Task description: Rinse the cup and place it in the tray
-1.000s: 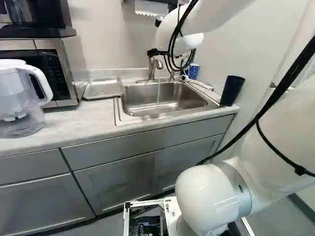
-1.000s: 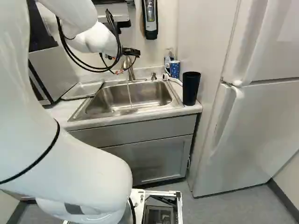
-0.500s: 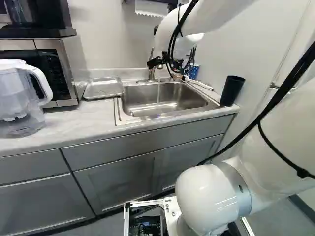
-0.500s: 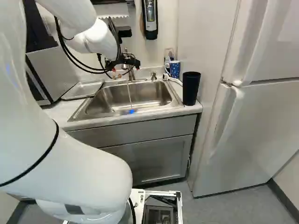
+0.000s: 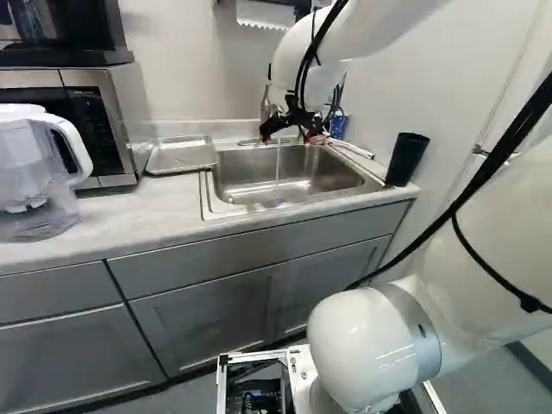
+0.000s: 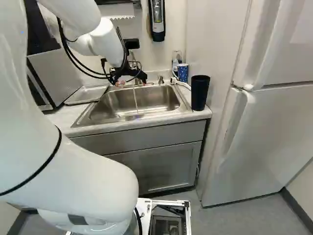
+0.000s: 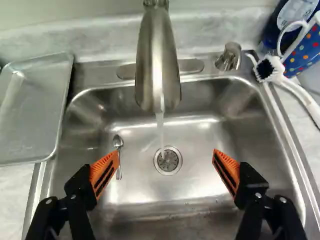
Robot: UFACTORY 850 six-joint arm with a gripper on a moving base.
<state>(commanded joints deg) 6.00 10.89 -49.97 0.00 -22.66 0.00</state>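
"What does the left base view show?"

"A flat silver metal tray (image 5: pixel 181 157) sits on the pale grey counter (image 5: pixel 112 220), just beside the shiny metal sink (image 5: pixel 231 177). The black gripper with two orange-padded fingers (image 5: pixel 291 138) is up over the back of the sink. A clear and white plastic jug (image 5: pixel 34 172) stands near a silver and black microwave (image 5: pixel 110 125)."

"And the cup?"

"The tall dark cup (image 5: pixel 405 159) stands upright near the counter's front right corner, beside the sink."

"What about the right base view?"

"The dark cup is there too, well apart from the gripper. A blue mug with dots (image 6: pixel 182 73) is behind it, nearer the back edge of the counter. A big white fridge (image 6: pixel 269 127) is past the counter's right edge."

"What does the wrist view show?"

"The gripper (image 7: pixel 166 154) is spread wide, with nothing in its fingers. Ahead of it, water runs from the silver metal tap (image 7: pixel 157 65) toward the round drain (image 7: pixel 168 160). A small silver spoon (image 7: pixel 118 142) lies in the sink. A white brush with dark bristles (image 7: pixel 300 96) is by the mug."
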